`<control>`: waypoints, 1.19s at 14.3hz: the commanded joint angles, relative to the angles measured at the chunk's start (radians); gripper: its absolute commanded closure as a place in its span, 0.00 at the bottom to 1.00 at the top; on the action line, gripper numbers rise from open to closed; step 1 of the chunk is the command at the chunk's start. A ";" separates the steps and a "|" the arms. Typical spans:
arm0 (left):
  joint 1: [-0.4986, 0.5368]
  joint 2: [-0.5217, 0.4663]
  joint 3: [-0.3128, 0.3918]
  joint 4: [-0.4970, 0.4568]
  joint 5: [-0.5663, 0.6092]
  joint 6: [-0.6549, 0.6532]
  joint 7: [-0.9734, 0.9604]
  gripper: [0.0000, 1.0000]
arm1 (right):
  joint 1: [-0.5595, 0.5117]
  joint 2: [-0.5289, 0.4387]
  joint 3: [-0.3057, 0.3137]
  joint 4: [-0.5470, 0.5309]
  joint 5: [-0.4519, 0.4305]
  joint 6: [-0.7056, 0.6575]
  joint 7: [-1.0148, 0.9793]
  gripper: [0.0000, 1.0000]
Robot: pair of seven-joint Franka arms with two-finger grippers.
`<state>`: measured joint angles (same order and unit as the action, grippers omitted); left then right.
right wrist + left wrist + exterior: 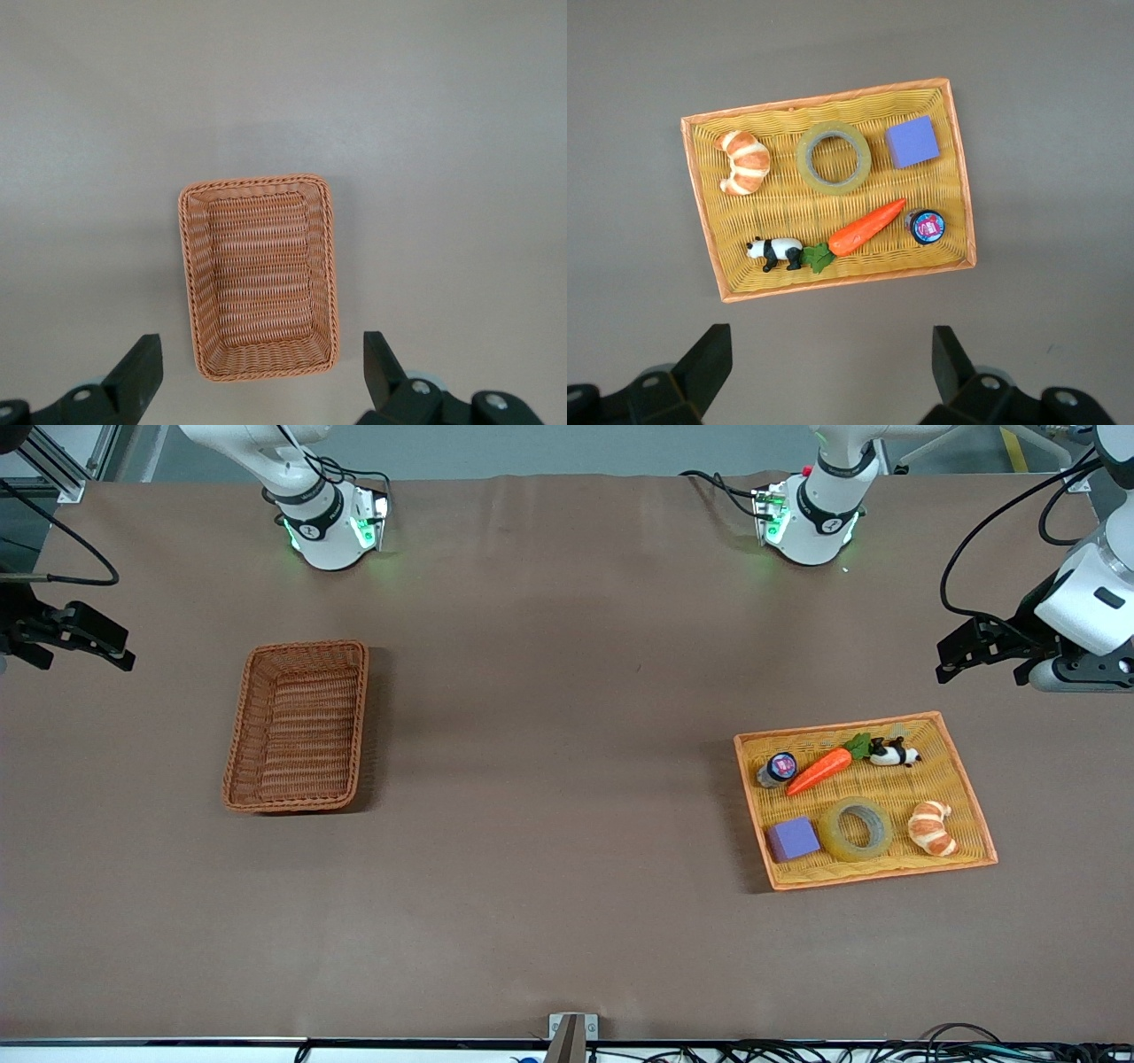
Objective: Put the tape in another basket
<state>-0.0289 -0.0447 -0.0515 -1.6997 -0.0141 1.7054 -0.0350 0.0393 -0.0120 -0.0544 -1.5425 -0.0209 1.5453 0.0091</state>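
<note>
The tape (834,838), a yellowish ring with a grey core, lies flat in the shallow yellow-orange woven tray (886,872) toward the left arm's end of the table. It also shows in the left wrist view (834,185). The reddish-brown wicker basket (306,646) stands toward the right arm's end, with nothing in it; the right wrist view shows it from above (259,274). My left gripper (957,660) hangs open and empty, high beside the tray (831,363). My right gripper (111,651) hangs open and empty, high beside the basket (263,363).
The tray also holds a croissant (932,828), a purple block (792,838), a toy carrot (819,771), a small panda figure (893,754) and a small round jar (778,769). The brown table top is bare between basket and tray.
</note>
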 commanded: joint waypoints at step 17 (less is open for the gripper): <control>0.006 0.138 0.007 0.069 0.022 0.000 0.007 0.00 | 0.008 -0.014 -0.005 0.002 0.019 0.002 -0.009 0.00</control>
<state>-0.0252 0.0338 -0.0471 -1.6557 -0.0140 1.7053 -0.0355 0.0403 -0.0121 -0.0542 -1.5380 -0.0209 1.5476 0.0089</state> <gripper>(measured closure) 0.000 0.000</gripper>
